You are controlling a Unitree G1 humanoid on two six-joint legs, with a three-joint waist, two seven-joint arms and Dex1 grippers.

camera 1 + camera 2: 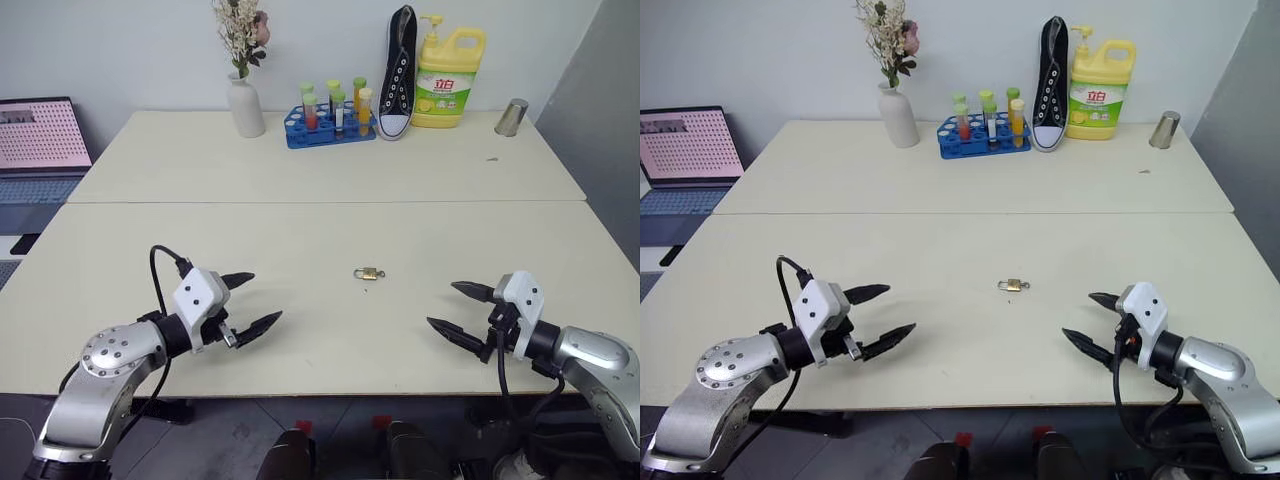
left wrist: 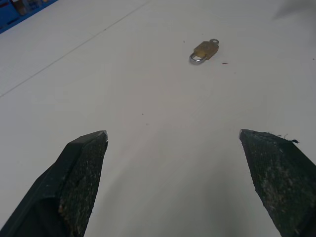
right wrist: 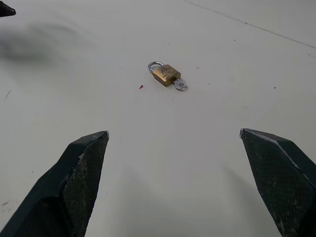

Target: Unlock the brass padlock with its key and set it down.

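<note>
Both pincers gape wide and empty, the left pincer (image 1: 246, 302) at eight o'clock, the right pincer (image 1: 460, 310) at four, flanking the brass padlock (image 1: 367, 273). It lies mid-desk (image 1: 300, 240), the key (image 3: 180, 85) seemingly already in it, apparently ready for a two-sided approach.

yellow detergent bottle (image 1: 448, 79), label reading 立白 in red
</note>
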